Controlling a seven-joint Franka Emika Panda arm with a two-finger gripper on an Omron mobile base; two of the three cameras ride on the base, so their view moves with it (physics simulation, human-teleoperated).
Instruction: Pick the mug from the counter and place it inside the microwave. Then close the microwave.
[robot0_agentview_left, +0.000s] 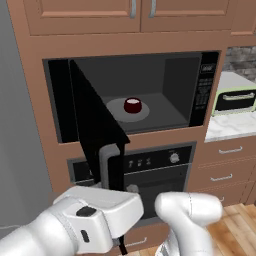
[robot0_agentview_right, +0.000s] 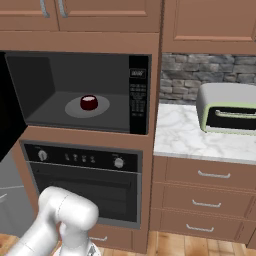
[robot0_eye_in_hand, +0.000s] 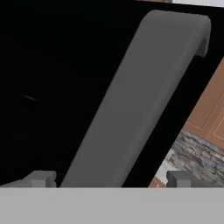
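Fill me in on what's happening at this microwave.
The mug already sits on the turntable inside the microwave, whose door stands wide open. The arm has brought its gripper up against the outer face of the door, jaws open on either side of the grey door handle, holding nothing. Placing the mug is done; shutting the door is what's left.
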